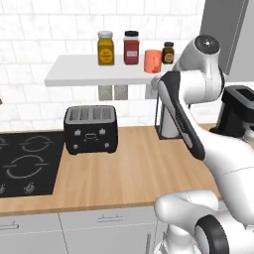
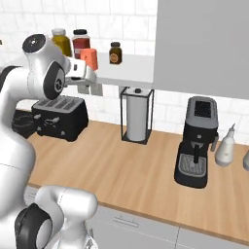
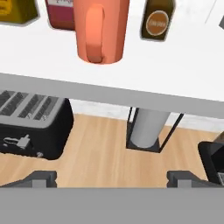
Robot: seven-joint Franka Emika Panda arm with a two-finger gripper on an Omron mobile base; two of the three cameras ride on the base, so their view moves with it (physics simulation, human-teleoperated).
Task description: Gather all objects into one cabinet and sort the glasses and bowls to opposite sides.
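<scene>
Salmon-orange cup ahead of fingers

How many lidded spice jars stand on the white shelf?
3: the yellow jar at the left, the red jar next to it, and the small brown jar right of the orange cup.

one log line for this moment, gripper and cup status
gripper: open, empty | salmon-orange cup: upright on white shelf, between red jar and brown jar | phase: approaching cup
</scene>
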